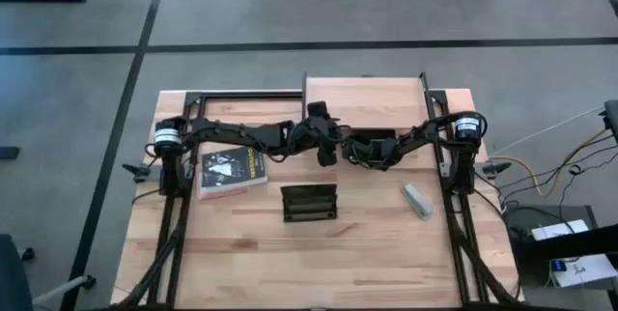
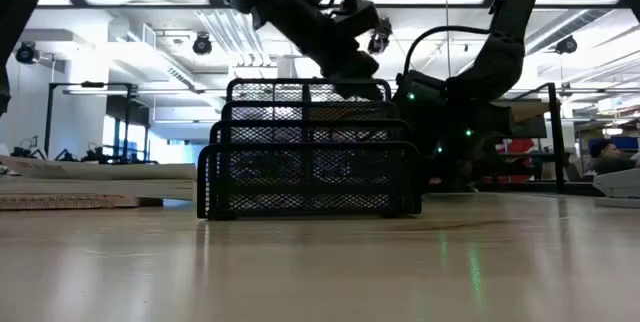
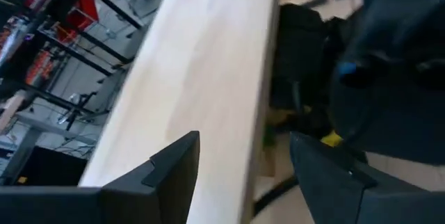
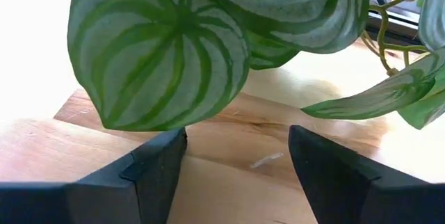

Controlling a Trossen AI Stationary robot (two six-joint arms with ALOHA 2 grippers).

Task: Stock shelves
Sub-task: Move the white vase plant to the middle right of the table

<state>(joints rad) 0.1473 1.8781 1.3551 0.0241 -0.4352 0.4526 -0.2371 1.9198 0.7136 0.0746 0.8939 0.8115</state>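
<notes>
Both grippers, left (image 1: 328, 152) and right (image 1: 359, 152), are hovering with fingers spread at the shelf's (image 1: 362, 98) six-o'clock edge, at the table's twelve. We are risking crushed plant leaves (image 4: 174, 50) if the right one advances.

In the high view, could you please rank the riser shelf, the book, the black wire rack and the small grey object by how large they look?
1. Riser shelf, partly covered by the arms.
2. Book.
3. Black wire rack, somewhat smaller than the book.
4. Small grey object, clearly smallest.
</notes>
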